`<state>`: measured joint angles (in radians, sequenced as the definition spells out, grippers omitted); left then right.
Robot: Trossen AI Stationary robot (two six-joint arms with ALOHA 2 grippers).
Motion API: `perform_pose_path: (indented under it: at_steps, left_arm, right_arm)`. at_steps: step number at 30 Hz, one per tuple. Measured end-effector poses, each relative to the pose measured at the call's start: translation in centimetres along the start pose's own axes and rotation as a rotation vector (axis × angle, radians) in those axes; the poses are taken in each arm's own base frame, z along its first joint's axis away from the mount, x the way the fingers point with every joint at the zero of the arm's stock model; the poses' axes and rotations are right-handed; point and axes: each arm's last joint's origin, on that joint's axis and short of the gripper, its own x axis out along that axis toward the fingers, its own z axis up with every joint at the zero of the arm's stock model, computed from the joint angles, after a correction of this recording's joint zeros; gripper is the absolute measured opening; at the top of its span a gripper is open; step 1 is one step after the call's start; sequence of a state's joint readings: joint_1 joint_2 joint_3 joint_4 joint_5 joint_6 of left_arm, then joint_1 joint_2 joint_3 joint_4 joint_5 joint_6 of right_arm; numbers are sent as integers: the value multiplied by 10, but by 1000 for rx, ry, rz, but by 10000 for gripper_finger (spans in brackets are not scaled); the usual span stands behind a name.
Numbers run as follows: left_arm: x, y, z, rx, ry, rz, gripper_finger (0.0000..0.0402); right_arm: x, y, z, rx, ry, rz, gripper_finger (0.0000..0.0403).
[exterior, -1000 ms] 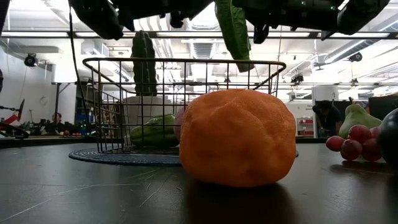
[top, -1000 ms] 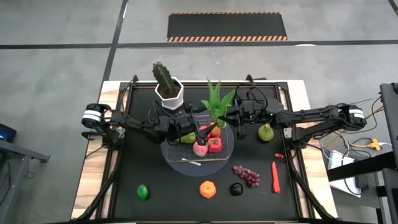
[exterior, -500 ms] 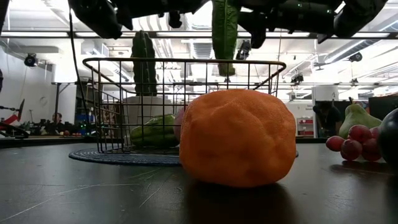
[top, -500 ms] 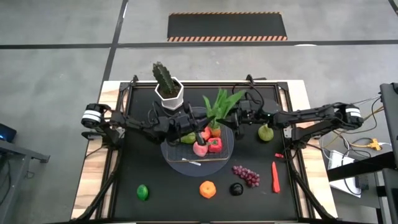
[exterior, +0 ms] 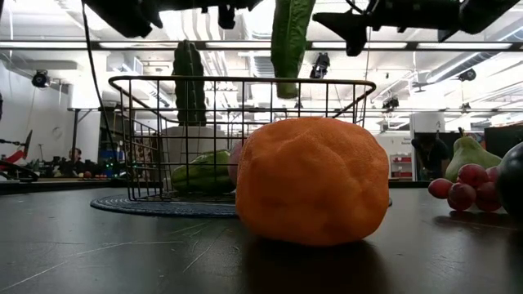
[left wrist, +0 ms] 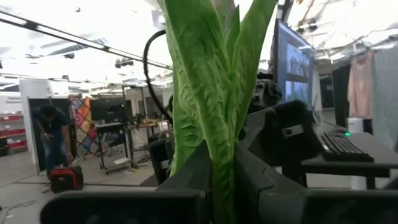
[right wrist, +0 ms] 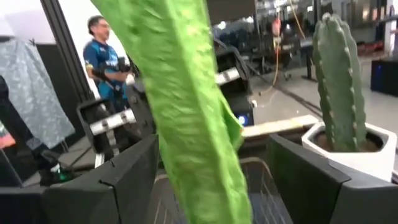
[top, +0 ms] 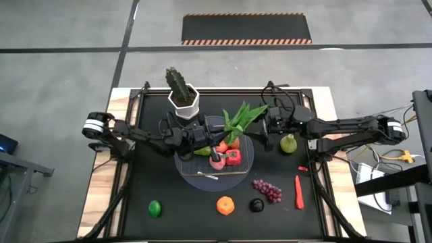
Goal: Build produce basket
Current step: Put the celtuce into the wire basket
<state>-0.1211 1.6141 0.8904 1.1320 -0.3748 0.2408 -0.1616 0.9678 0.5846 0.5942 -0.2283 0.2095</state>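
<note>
A green leaf bunch (top: 241, 119) hangs in the air over the far right part of the wire basket (top: 196, 167). My left gripper (top: 217, 137) reaches in from the table's left and is shut on it. My right gripper (right wrist: 211, 186) stands open at the bunch's right, near the leaf tips. Its fingers are apart on either side of one leaf (right wrist: 193, 118) and do not touch it. In the basket lie a red pepper (top: 233, 158), a pink piece and a green piece. In the low view the bunch (exterior: 288, 41) hangs above the basket's rim (exterior: 237, 79). My left gripper pinches the bunch's narrow stalk end (left wrist: 222, 177) between its two fingers (left wrist: 194, 177). The fingers come nearly level from the table's left. The leaves fan out beyond the fingers, slanting toward the far right, and the whole bunch is lifted clear of the basket.
A cactus in a white pot (top: 183, 95) stands just behind the basket. A pear (top: 289, 143) lies to the right. Along the near side lie a lime (top: 155, 208), an orange (top: 225, 204), a dark fruit (top: 256, 204), grapes (top: 268, 190) and a red chili (top: 298, 191).
My left gripper has shut on the bunch's stalk end. My right gripper has opened, let go of the bunch and drawn back a little toward the table's right. The bunch has tipped, so its leaf tips now point to the far right.
</note>
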Motion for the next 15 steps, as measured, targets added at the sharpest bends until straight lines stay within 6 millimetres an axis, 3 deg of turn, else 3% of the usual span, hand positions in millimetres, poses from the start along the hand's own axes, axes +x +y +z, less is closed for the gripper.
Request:
perform_pose_path:
  at_steps: [8, 15]
  left_arm:
    - [-12, -6, 14, -28, 166, -67, 14]
    - [-35, -9, 22, -99, 422, -45, 13]
  right_arm:
    - [-17, 5, 1, 25, 110, -6, 266]
    - [-30, 9, 4, 17, 154, -13, 255]
